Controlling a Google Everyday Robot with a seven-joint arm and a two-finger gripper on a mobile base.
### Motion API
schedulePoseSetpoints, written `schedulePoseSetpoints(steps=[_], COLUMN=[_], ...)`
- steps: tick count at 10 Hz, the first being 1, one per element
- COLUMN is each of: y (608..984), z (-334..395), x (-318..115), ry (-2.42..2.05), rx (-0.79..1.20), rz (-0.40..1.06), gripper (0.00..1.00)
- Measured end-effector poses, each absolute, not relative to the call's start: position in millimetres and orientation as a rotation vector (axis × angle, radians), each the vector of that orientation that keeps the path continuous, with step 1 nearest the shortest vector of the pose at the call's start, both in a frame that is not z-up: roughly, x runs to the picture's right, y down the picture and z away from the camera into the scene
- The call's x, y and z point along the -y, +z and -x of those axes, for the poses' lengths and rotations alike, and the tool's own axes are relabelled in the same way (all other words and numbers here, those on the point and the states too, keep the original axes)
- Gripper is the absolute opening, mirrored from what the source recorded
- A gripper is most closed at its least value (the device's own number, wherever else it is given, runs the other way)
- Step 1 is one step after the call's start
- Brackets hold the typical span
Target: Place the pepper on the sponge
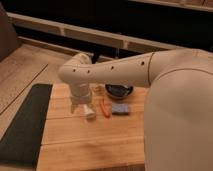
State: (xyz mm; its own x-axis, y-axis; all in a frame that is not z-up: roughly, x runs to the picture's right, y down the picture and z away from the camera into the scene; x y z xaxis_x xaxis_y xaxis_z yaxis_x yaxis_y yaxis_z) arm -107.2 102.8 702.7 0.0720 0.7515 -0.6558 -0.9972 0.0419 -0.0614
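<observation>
The pepper [105,108] is a slender orange-red piece lying on the wooden tabletop. Just right of it, and apart from it, lies the sponge [120,109], a small flat blue pad. My gripper [88,111] hangs from the white arm, just left of the pepper and well above the table. Nothing of the pepper is between its tips.
A dark round bowl [119,91] stands behind the sponge. Something small and tan [98,89] lies behind the gripper. A dark mat [27,122] covers the table's left side. My white arm fills the right of the view. A wooden rail runs along the back.
</observation>
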Motion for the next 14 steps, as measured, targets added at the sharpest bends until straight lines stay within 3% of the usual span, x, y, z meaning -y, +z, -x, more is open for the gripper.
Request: schedulePoseSetpoints(steps=[11,14], y=[703.0,714.5], z=[106.9,101.5], x=[-101.2,-34.8], ry=[1.435,1.456], rx=[-0.517,-0.310], rz=[0.586,0.462], gripper=[0.65,0.65])
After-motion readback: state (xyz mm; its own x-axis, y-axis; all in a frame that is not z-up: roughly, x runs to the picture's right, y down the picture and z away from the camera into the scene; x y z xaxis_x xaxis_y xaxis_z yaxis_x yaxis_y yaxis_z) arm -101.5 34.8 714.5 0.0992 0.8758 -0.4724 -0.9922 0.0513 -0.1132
